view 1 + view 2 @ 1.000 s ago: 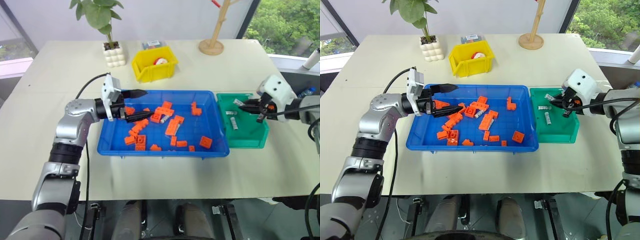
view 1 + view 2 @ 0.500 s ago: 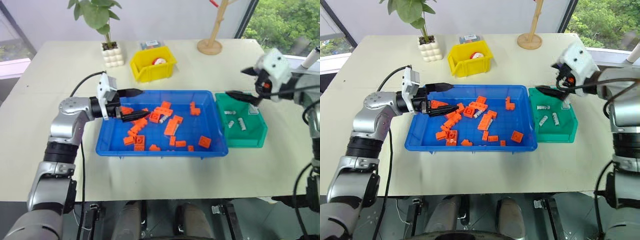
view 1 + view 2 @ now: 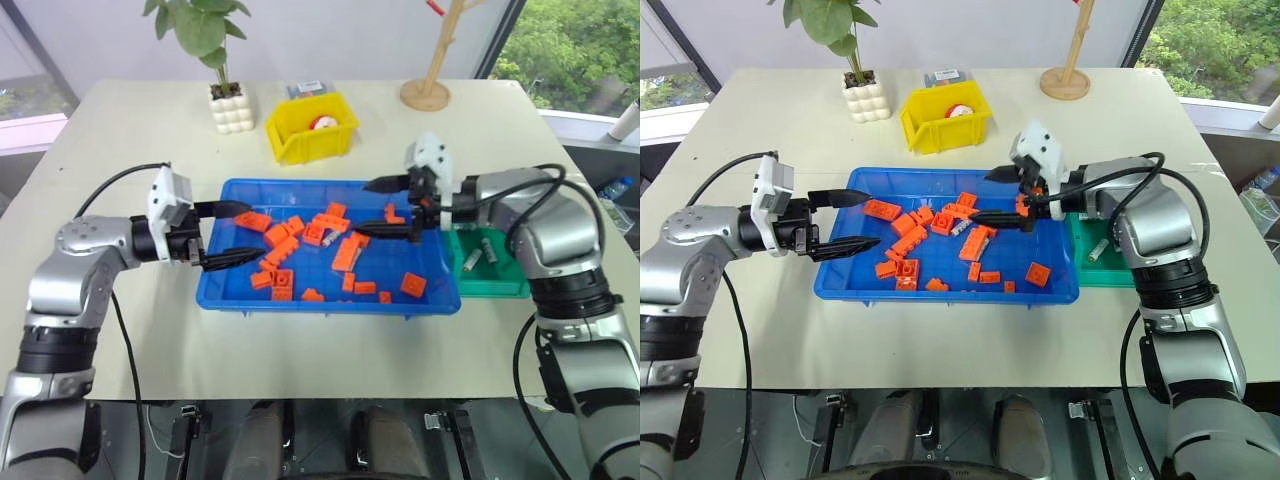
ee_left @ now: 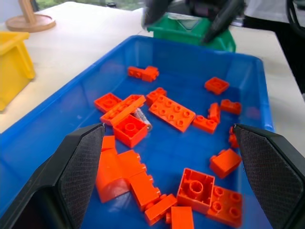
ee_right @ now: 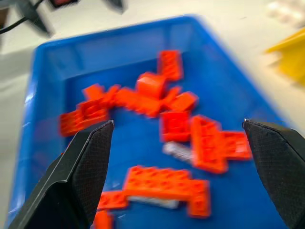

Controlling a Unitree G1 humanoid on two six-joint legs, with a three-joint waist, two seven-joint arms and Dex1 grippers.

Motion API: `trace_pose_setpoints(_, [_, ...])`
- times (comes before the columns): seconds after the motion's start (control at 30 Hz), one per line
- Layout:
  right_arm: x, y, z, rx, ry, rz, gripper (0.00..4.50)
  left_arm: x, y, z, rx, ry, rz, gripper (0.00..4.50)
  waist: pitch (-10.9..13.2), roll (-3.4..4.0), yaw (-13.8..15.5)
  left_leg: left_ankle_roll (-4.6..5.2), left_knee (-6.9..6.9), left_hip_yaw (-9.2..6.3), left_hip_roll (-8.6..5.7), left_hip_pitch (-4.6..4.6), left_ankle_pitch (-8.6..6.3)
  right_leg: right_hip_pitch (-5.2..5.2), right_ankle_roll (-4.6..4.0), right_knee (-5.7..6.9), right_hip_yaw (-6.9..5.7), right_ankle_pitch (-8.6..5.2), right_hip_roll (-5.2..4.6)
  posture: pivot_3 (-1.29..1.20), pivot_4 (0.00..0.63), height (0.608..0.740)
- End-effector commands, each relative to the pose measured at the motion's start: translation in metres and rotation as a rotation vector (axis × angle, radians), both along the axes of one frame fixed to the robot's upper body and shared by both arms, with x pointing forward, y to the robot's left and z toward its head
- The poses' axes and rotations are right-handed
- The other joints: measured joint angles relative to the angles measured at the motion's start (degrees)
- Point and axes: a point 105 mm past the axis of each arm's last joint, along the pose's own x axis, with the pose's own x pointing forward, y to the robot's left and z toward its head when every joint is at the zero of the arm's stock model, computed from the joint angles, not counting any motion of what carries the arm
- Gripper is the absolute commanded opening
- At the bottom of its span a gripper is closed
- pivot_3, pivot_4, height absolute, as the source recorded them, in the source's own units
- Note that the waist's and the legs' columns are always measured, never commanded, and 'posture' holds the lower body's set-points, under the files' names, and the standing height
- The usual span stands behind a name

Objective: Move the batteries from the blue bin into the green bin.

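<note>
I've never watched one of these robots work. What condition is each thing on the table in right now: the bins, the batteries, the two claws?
blue bin: holds scattered orange bricks and at least one battery lying among them.
green bin: holds a few batteries lying flat.
yellow bin: upright, something red and white inside.
left gripper: open, empty, at the blue bin's left end.
right gripper: open, empty, over the blue bin's right part.
</note>
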Motion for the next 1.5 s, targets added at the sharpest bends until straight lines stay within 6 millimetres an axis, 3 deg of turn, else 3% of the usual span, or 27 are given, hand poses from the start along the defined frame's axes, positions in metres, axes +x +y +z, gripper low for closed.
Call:
trace_pose_setpoints(0.03, [-0.007,0.012,-0.003,-0.015,0.006,0.112,4.44,-0.007,0.005,0.014,-0.023,-0.048,0.035,4.50,0.0,0.00,0.0,0.00,-0.01,0.00,0.00,0.00,0.00,-0.01,0.00,0.00,0.00,0.00,0.00,0.00,0.150,0.739])
trace_pose_setpoints(0.2, [0.004,0.027,-0.019,-0.047,0.004,0.143,4.44,-0.012,0.006,0.012,-0.033,-0.049,0.073,4.50,0.0,0.00,-0.1,0.00,0.01,0.01,0.03,0.00,0.00,-0.02,0.00,0.02,0.00,0.00,0.03,0.00,0.150,0.739])
trace_pose_setpoints(0.43, [0.048,0.038,-0.030,0.015,0.010,-0.035,4.44,-0.016,0.007,0.009,-0.049,-0.054,0.116,4.50,0.0,0.00,0.0,-0.01,0.02,0.01,0.02,0.00,0.01,-0.04,0.00,0.06,0.00,0.00,0.03,0.00,0.150,0.739])
trace_pose_setpoints(0.9, [0.076,0.036,-0.048,-0.083,-0.052,-0.178,4.44,-0.017,0.005,0.013,-0.086,-0.071,0.143,4.50,0.0,0.00,-0.3,-0.02,-0.01,0.02,0.02,0.00,0.01,-0.07,0.00,0.07,0.00,0.00,0.02,0.00,0.150,0.739])
trace_pose_setpoints(1.0, [0.077,0.037,-0.049,-0.083,-0.056,-0.175,3.68,-0.017,0.004,0.013,-0.089,-0.072,0.144,4.50,0.0,0.00,-0.3,-0.02,-0.01,0.02,0.02,0.00,0.01,-0.07,0.00,0.07,0.01,0.00,0.02,0.00,0.150,0.739])
trace_pose_setpoints(1.2, [0.075,0.039,-0.046,-0.078,-0.053,-0.162,0.84,-0.016,0.004,0.014,-0.092,-0.079,0.154,4.50,0.0,0.01,-0.3,-0.02,-0.01,0.02,0.02,0.00,0.01,-0.07,0.00,0.07,0.01,0.00,0.02,0.00,0.150,0.739])
trace_pose_setpoints(1.5, [0.076,0.044,-0.034,-0.052,-0.087,-0.153,0.84,-0.014,0.004,0.015,-0.099,-0.091,0.169,4.50,0.0,0.01,-0.3,-0.03,-0.02,0.02,0.02,0.00,0.01,-0.07,0.00,0.07,0.01,0.00,0.03,0.00,0.150,0.739])
